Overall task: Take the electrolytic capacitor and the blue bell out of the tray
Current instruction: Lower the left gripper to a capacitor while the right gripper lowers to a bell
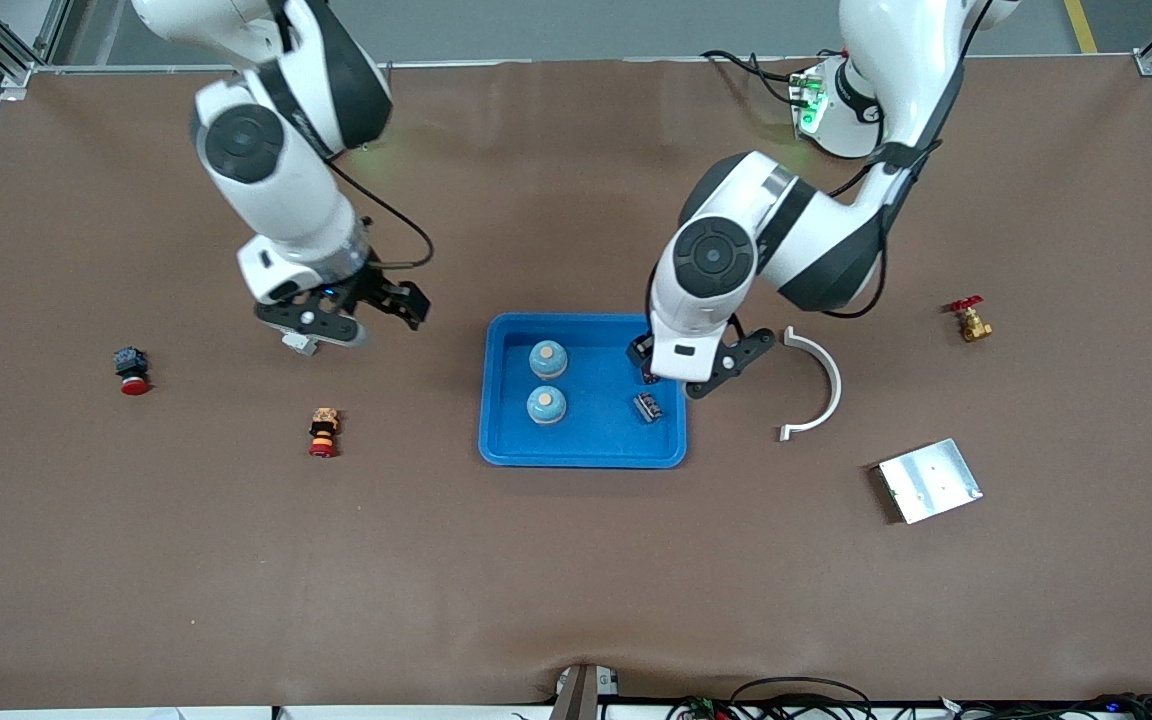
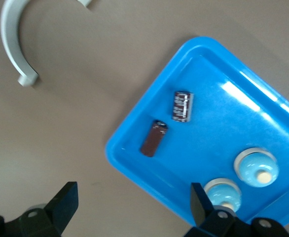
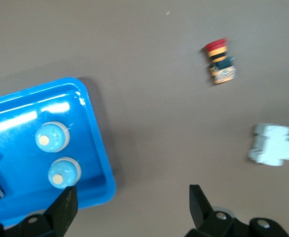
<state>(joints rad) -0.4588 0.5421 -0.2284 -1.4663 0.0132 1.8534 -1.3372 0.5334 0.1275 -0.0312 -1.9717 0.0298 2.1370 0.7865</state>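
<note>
A blue tray (image 1: 586, 458) holds two blue bells (image 1: 547, 358) (image 1: 546, 404) and a dark capacitor (image 1: 647, 407). My left gripper (image 1: 693, 380) is open and empty over the tray's edge at the left arm's end, partly hiding a second capacitor. The left wrist view shows both capacitors (image 2: 182, 105) (image 2: 154, 138) and both bells (image 2: 256, 167) (image 2: 223, 191) in the tray (image 2: 218, 123), with the gripper (image 2: 132, 205) open. My right gripper (image 1: 324, 325) is open and empty over the table beside the tray (image 3: 96, 148), above a white breaker (image 3: 275, 144).
An orange and red push button (image 1: 323, 431) and a black and red button (image 1: 132, 370) lie toward the right arm's end. A white curved piece (image 1: 821, 385), a metal plate (image 1: 929, 480) and a brass valve (image 1: 971, 320) lie toward the left arm's end.
</note>
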